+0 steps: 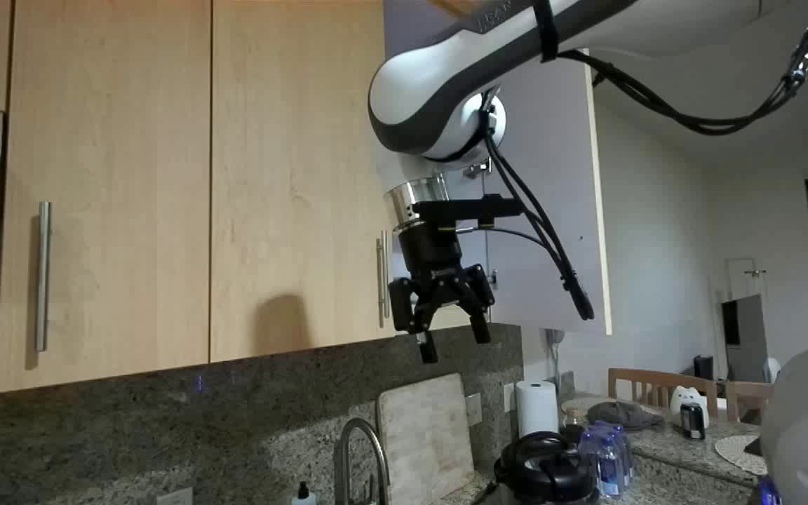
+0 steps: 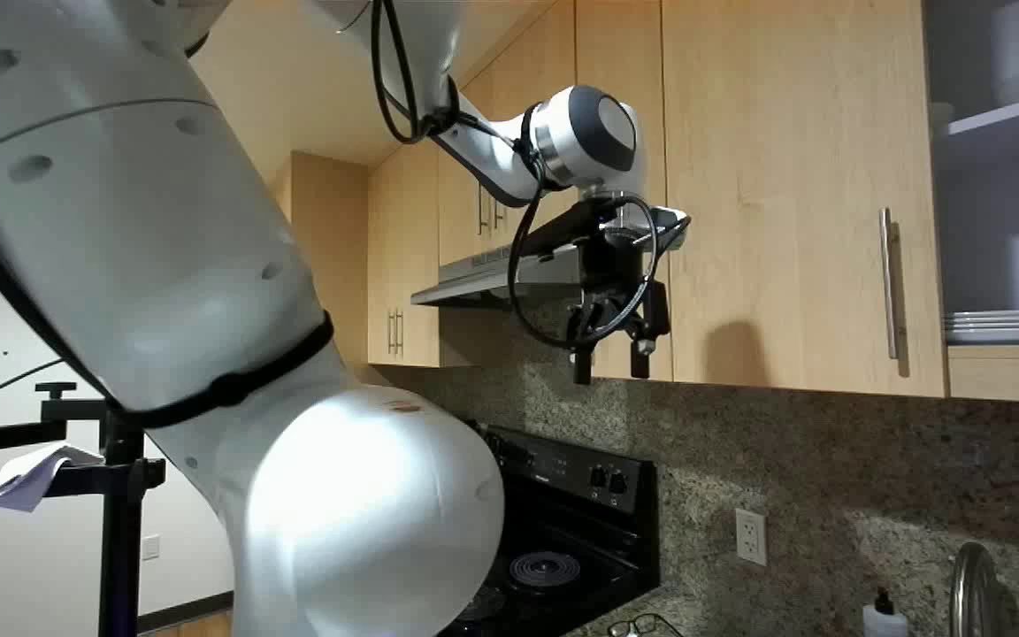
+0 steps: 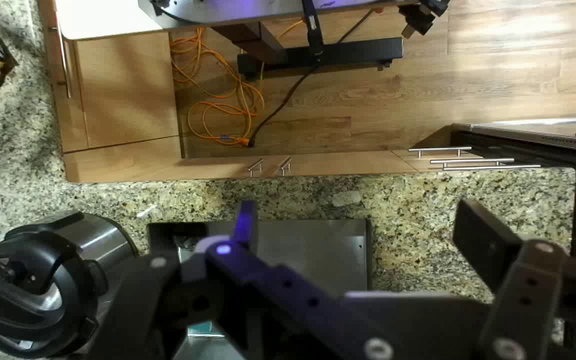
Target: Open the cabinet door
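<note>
The cabinet door is a tall light-wood upper door with a vertical steel bar handle along its right edge. It shows in both exterior views and is shut. Its handle also shows in an exterior view. My gripper hangs pointing down, apart from the door and handle, and casts a shadow low on the door. In the wrist view its two fingers are spread wide with nothing between them. The wrist view looks down at the counter, and the upper door is out of that view.
A matching wood door has its handle on the left. A white-grey panel stands out beside a cabinet with shelves and stacked plates. Below are a faucet, a cutting board, a pressure cooker and a stove.
</note>
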`<act>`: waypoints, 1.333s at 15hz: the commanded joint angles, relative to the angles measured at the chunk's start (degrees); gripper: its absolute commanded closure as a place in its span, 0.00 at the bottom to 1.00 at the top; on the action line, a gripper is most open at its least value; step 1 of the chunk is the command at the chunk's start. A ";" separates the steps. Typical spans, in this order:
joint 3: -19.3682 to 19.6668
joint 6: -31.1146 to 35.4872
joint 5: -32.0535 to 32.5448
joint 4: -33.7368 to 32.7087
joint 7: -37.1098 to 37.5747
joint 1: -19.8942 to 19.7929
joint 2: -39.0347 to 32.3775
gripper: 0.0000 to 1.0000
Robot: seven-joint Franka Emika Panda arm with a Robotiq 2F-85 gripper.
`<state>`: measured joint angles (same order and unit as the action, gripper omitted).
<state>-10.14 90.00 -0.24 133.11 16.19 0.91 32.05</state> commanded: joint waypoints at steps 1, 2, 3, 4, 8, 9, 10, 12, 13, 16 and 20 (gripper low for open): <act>0.51 -0.12 0.24 -0.11 0.26 0.64 -0.10 0.00; 0.51 -0.12 0.24 -0.11 0.26 0.64 -0.10 0.00; 0.51 -0.12 0.24 -0.11 0.26 0.64 -0.10 0.00; 0.51 -0.12 0.24 -0.11 0.26 0.64 -0.10 0.00; 0.51 -0.12 0.24 -0.11 0.26 0.64 -0.10 0.00; 0.51 -0.12 0.24 -0.11 0.26 0.64 -0.10 0.00; 0.51 -0.12 0.24 -0.11 0.26 0.64 -0.10 0.00; 0.37 0.65 0.09 -0.67 0.58 0.61 -0.82 0.00; 0.17 1.08 0.13 -1.13 0.94 0.57 -1.28 0.00; -0.10 4.73 0.43 -2.49 1.02 0.60 -2.56 0.00; 0.45 10.05 1.13 -4.18 1.15 0.03 -4.22 0.00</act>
<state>-10.16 97.35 0.03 130.87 16.19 0.97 29.91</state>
